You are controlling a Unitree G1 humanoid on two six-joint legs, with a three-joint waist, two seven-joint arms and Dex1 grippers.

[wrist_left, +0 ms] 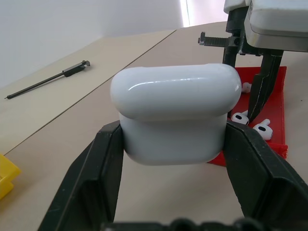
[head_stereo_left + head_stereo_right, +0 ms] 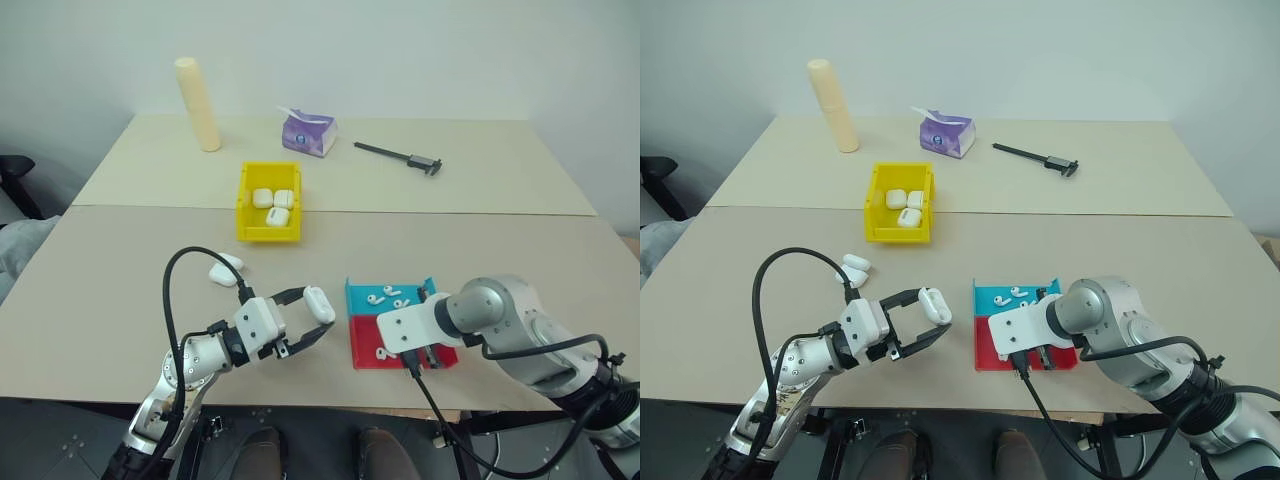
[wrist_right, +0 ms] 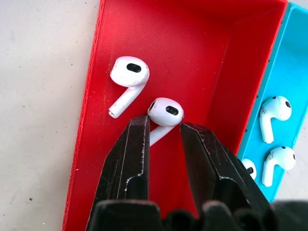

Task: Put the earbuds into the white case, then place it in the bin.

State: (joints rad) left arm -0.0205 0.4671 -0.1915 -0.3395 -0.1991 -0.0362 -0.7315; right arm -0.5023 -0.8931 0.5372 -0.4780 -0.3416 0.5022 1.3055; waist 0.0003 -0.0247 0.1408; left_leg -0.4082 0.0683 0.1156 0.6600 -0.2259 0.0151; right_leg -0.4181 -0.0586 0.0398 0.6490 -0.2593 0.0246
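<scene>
Currently the surface (image 2: 120, 300) carries some clutter well beyond both hands: a cream cylinder (image 2: 198, 104), a purple tissue pack (image 2: 308, 133) and a black caliper (image 2: 400, 155). None of it blocks either hand. A spare white case (image 2: 225, 268) lies just past the left hand, lid open.

Left hand (image 2: 312, 318) points level, toward the right hand, clamped on the white case (image 2: 319, 303). Case sits crosswise between the black fingers (image 1: 86, 178), lid open, lifted off the surface.

Right hand (image 3: 165, 127) is pitched steeply down into the red tray (image 3: 202, 43). Its fingertips (image 3: 139, 130) straddle the stem of one earbud (image 3: 165, 110); the bud's head sits just beyond the tips. Jaws are narrow, but they don't pinch the stem yet, just flank it. A second earbud (image 3: 129, 77) lies in the same tray, just beside the first, not touching it.

Teal tray (image 3: 293, 57) butts against the red one on the side away from the robot and holds more earbuds (image 3: 274, 113).

Yellow bin (image 2: 269, 203) stands well ahead of the left hand, holding three closed white cases (image 2: 273, 200).
</scene>
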